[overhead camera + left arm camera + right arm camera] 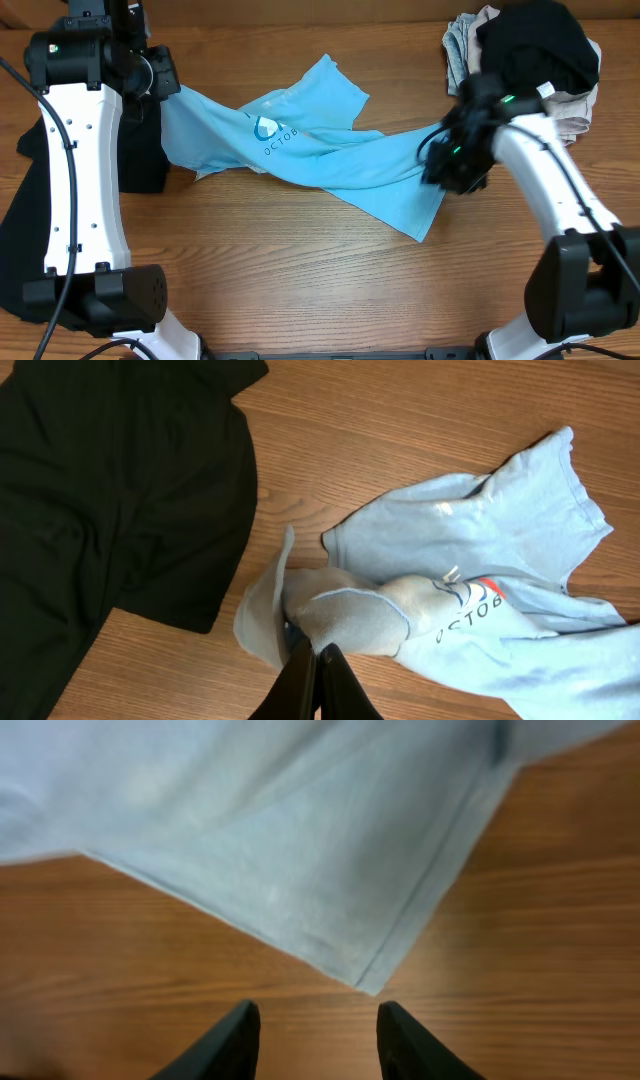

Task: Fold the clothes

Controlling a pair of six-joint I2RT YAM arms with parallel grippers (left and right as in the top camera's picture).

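The light blue T-shirt (pixel 300 150) lies rumpled and stretched crosswise over the middle of the tabletop (pixel 300 290), lettering up. My left claw (pixel 315 660) is pinched tight on a bunched fold at the shirt's left end, right beside the black garment (pixel 120 490) spread out at the left edge. My right claw (pixel 315 1040) has its fingers parted with nothing between them, hovering over bare wood just off the shirt's lower-right corner. Another heap of clothes (pixel 530 50) sits at the far right.
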